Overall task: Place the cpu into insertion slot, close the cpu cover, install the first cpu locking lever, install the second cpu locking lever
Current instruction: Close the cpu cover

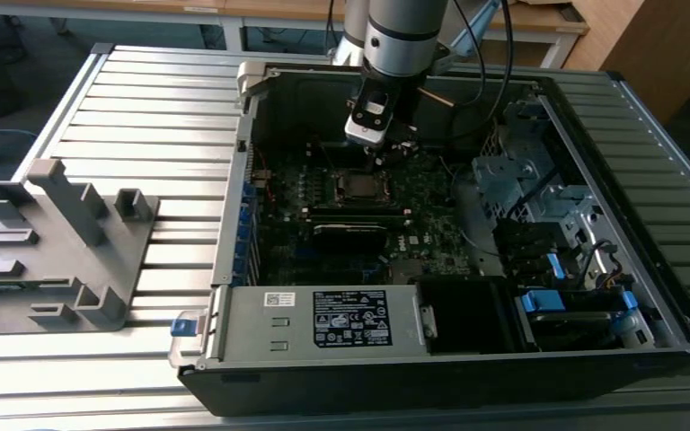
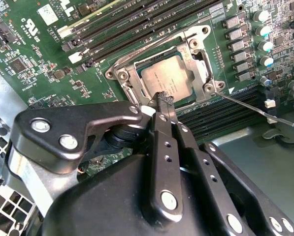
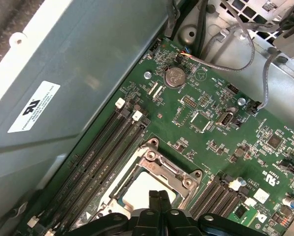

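Observation:
The cpu (image 2: 172,77) lies flat in the socket on the green motherboard (image 2: 33,73), its dull silvery top showing through the window of the cpu cover (image 2: 202,63). The cover lies down around it. One thin wire locking lever (image 2: 247,107) sticks out away from the socket's corner. My gripper (image 2: 165,100) is shut with nothing between its fingers, its tip at the cpu's near edge. In the first wrist view the gripper (image 3: 159,195) sits over the cpu (image 3: 137,192). In the exterior view the gripper (image 1: 375,154) hangs just above the socket (image 1: 358,187).
The motherboard lies deep in an open computer case (image 1: 240,206) on a slatted metal table (image 1: 141,108). Memory slots (image 2: 137,24) flank the socket. Drive cages and cables (image 1: 537,197) fill the exterior view's right. A grey fixture (image 1: 51,242) stands outside the case.

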You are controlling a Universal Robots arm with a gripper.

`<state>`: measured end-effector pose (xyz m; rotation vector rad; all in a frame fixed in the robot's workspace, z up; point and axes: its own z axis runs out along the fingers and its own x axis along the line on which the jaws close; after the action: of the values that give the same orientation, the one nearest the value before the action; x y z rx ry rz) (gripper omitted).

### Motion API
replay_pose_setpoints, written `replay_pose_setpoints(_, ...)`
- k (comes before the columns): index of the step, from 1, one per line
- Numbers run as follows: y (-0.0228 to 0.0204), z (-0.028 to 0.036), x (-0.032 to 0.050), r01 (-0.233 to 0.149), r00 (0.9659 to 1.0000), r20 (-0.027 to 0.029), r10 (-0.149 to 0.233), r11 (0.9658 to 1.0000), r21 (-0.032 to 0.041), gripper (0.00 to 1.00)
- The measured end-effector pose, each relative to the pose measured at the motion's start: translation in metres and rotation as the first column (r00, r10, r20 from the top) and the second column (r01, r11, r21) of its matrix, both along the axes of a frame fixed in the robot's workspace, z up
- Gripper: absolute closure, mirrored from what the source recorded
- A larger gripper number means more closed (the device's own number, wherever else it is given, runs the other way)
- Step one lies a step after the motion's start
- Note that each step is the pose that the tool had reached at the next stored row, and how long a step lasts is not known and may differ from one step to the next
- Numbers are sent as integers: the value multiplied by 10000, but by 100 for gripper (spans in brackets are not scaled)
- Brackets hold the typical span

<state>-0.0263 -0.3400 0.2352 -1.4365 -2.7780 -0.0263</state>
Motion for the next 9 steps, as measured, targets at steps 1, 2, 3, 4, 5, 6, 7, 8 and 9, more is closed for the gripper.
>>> replay_pose_setpoints(1, 0, 0, 0, 0, 10000, 0, 0, 10000, 0, 89)
replay_pose_setpoints(2, 0, 0, 0, 0, 10000, 0, 0, 10000, 0, 89)
replay_pose_setpoints(3, 0, 0, 0, 0, 10000, 0, 0, 10000, 0, 89)
replay_pose_setpoints(4, 0, 0, 0, -1, 10000, 0, 1, 10000, 0, 89)
replay_pose_setpoints(5, 0, -1, 0, -3, 10000, -1, 3, 10000, -1, 89)
replay_pose_setpoints(6, 0, -3, 0, -19, 10000, 1, 19, 10000, 1, 89)
replay_pose_setpoints(7, 0, -5, 0, -58, 10000, 1, 58, 10000, 2, 89)
replay_pose_setpoints(8, 0, -6, 0, -117, 9999, 0, 117, 9999, 0, 89)
replay_pose_setpoints(9, 0, -7, 0, -196, 9998, 0, 196, 9998, 0, 89)
